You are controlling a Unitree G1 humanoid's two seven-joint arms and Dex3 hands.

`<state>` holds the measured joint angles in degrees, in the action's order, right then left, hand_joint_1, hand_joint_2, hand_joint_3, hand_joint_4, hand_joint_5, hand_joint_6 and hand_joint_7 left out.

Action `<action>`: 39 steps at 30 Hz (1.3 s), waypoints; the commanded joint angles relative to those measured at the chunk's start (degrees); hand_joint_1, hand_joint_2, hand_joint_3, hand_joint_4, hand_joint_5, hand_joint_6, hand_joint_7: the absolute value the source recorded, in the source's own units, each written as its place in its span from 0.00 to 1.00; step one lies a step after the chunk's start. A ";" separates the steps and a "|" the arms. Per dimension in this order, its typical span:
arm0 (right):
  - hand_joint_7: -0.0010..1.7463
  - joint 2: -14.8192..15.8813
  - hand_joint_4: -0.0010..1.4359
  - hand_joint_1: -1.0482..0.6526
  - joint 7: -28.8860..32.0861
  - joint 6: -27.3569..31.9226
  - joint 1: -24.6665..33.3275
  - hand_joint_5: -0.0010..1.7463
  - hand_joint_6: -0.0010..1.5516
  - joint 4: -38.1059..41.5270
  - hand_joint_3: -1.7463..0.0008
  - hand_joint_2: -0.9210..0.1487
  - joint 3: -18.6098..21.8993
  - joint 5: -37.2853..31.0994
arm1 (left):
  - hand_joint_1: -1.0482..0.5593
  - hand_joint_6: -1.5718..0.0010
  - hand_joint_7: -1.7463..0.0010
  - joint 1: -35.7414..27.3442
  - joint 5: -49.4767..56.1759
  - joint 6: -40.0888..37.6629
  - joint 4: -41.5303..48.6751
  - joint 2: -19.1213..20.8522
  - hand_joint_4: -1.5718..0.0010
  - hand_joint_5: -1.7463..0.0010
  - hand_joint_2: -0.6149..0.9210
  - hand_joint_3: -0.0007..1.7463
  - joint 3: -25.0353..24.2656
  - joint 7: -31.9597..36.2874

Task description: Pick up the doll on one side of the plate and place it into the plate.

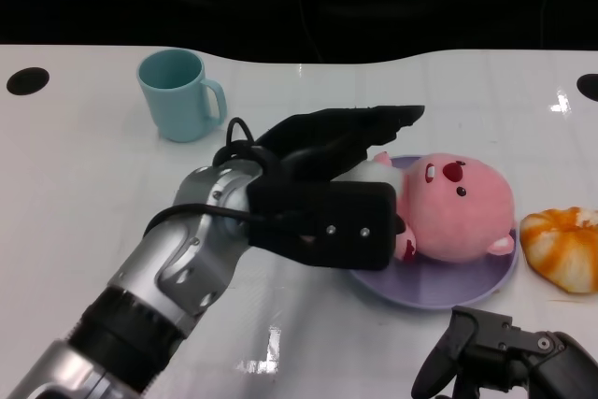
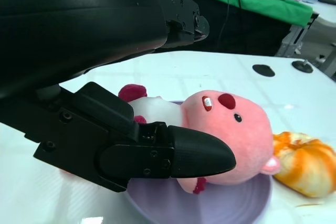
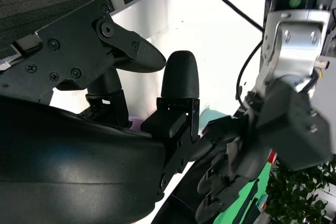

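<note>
One pink doll (image 1: 458, 207) lies in the purple plate (image 1: 448, 289) on the bench. Left hand (image 1: 341, 175) lies around its body, fingers above and thumb below; grip or release cannot be told. Right hand (image 1: 509, 352) idle, fingers closed. Remaining: let go, withdraw.

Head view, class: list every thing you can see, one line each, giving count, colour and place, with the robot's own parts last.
Doll: one, pink, lying in the plate.
Plate: one, lilac, on the table, right of centre.
Mug: one, light blue-green, upright at the far left of the table.
Bun: one, orange and white, on the table just right of the plate.
Table: one, white, with dark round holes near its far corners.
Left hand: one, black, at the doll's left side, fingers reaching over the doll's far end.
Right hand: one, black, low at the near edge, holding nothing.
</note>
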<state>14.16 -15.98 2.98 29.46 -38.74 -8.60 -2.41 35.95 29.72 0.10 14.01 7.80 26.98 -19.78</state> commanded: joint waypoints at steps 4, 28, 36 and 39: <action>0.75 0.61 0.45 0.53 -0.20 0.04 0.09 0.94 0.39 -0.02 0.40 0.33 0.72 0.68 | 0.14 0.87 0.94 -6.35 -6.47 -0.30 -9.53 3.03 0.89 0.91 1.00 0.27 -4.67 -2.99; 0.75 0.52 0.45 0.52 -0.33 -0.52 -1.04 0.94 0.39 1.54 0.40 0.34 0.70 0.58 | 0.55 0.62 0.61 -37.41 -33.45 -0.76 -31.57 0.09 0.69 0.33 0.82 0.49 -19.50 0.18; 0.74 0.62 0.45 0.52 -0.35 -0.03 -1.01 0.94 0.39 1.06 0.40 0.34 0.57 0.31 | 0.56 0.58 0.26 -43.96 -39.58 -9.20 -37.88 -1.48 0.53 0.20 0.75 0.68 -21.63 2.05; 0.74 0.58 0.45 0.52 -0.36 0.01 -1.04 0.94 0.39 1.01 0.39 0.34 0.53 0.39 | 0.59 0.57 0.22 -46.30 -43.17 -14.34 -40.81 -2.07 0.51 0.14 0.73 0.77 -22.36 2.67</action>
<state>14.30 -16.32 3.02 28.38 -37.26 -8.35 -2.33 -9.21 -11.88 -12.25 -24.85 5.65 5.51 -17.90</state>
